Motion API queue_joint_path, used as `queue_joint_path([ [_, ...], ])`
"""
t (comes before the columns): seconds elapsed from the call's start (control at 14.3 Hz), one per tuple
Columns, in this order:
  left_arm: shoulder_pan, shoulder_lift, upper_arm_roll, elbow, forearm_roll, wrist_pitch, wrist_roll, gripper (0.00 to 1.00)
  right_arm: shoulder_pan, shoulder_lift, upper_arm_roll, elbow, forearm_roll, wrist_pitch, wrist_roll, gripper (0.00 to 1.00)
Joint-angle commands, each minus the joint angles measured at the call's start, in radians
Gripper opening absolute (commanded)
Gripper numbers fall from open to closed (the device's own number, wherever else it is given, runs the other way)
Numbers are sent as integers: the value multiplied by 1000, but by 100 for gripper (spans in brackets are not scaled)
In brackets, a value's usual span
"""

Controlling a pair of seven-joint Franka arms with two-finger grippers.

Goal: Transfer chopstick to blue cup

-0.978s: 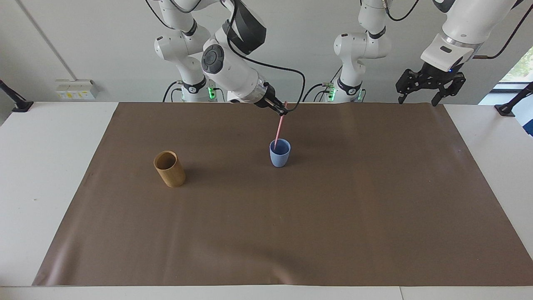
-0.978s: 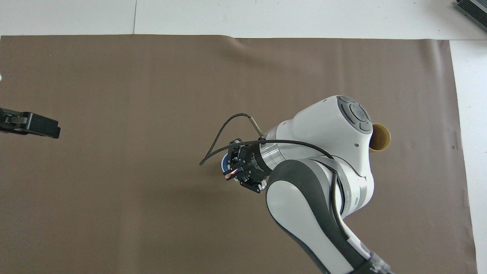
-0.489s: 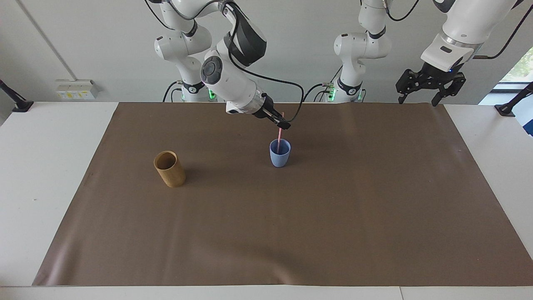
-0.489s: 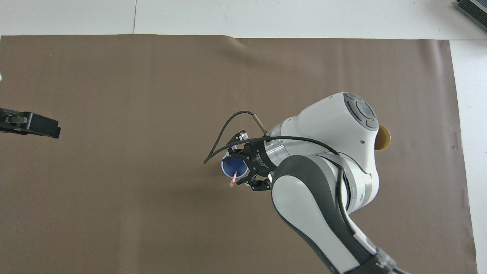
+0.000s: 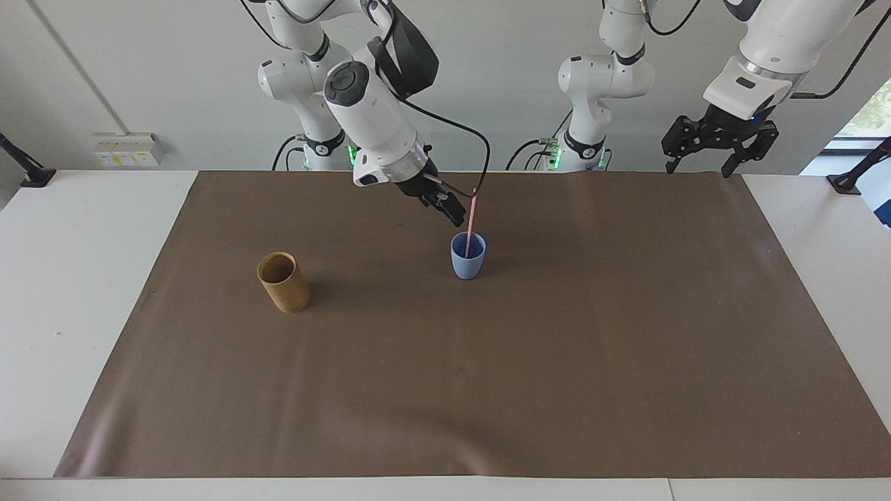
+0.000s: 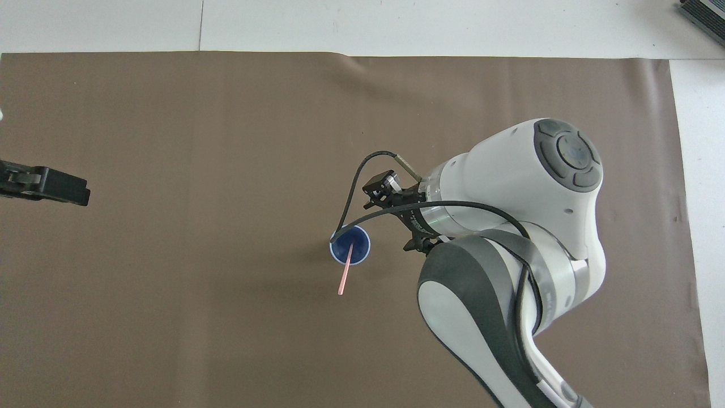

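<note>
The pink chopstick (image 5: 472, 219) (image 6: 344, 277) stands in the blue cup (image 5: 468, 260) (image 6: 358, 253), leaning on the rim with its top tilted toward the robots, and nothing holds it. The cup sits upright near the middle of the brown mat (image 5: 487, 383). My right gripper (image 5: 447, 209) (image 6: 392, 217) hangs open just beside the cup, toward the right arm's end, clear of the stick. At the left arm's end, my left gripper (image 5: 699, 169) (image 6: 56, 190) waits open and empty, high over the mat's edge.
A tan bamboo cup (image 5: 283, 282) stands on the mat toward the right arm's end; the right arm hides it in the overhead view. White tabletop (image 5: 69, 278) borders the mat at both ends.
My right gripper lowered the chopstick into the blue cup, opened and let go of it. It then drew back toward the right arm's end. The left arm has not moved.
</note>
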Motion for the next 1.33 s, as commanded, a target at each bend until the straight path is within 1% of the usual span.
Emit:
queue_joint_path([
  [0.0, 13, -20, -11, -19, 18, -7, 2, 100, -49, -31, 2, 2, -127, -40, -180, 100],
  [0.14, 13, -20, -11, -19, 18, -7, 2, 100, -93, -54, 2, 4, -200, -66, -362, 100],
  [0.21, 13, -20, -11, -19, 18, -7, 2, 100, -127, -69, 2, 4, -208, -89, -450, 100],
  [0.49, 13, -20, -11, -19, 18, -7, 2, 100, -256, -115, 1, 8, -212, -182, -628, 100],
  [0.63, 13, -20, -11, -19, 18, -7, 2, 100, -308, -117, -2, 31, -232, -228, -659, 100],
  [0.77, 13, -20, -11, -19, 18, -7, 2, 100, -336, -116, -1, 70, -309, -239, -676, 100],
  [0.98, 13, -20, -11, -18, 18, -8, 2, 100, -342, -116, -2, 152, -344, -310, -676, 100],
  [1.26, 13, -20, -11, -16, 18, -7, 2, 100, -344, -120, -10, 243, -341, -403, -678, 100],
])
